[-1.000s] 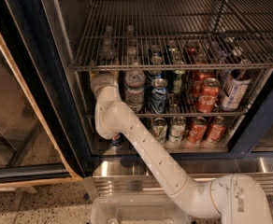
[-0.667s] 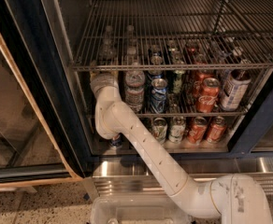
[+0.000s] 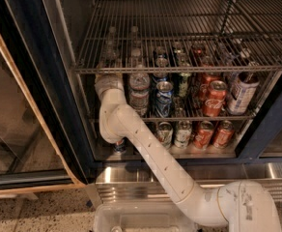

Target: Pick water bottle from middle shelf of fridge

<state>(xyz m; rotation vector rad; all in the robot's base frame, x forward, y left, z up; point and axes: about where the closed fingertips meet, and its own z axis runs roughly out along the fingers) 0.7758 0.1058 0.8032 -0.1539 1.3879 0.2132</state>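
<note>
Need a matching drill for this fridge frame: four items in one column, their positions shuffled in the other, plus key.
Items
1. gripper
2. water bottle
3. blue can
4. red cola can

Positions
a. right part of the middle shelf, beside a white-labelled bottle
b. immediately right of the water bottle
c. far left of the middle shelf, under the upper rack
d. between gripper and blue can

Pairs: 1-c, 2-d, 3-b, 4-a

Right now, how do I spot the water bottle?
In the fridge, go to the left end of the middle shelf, where the gripper reaches in. The water bottle stands just right of it: clear ribbed plastic, unlike the blue can beside it.
</note>
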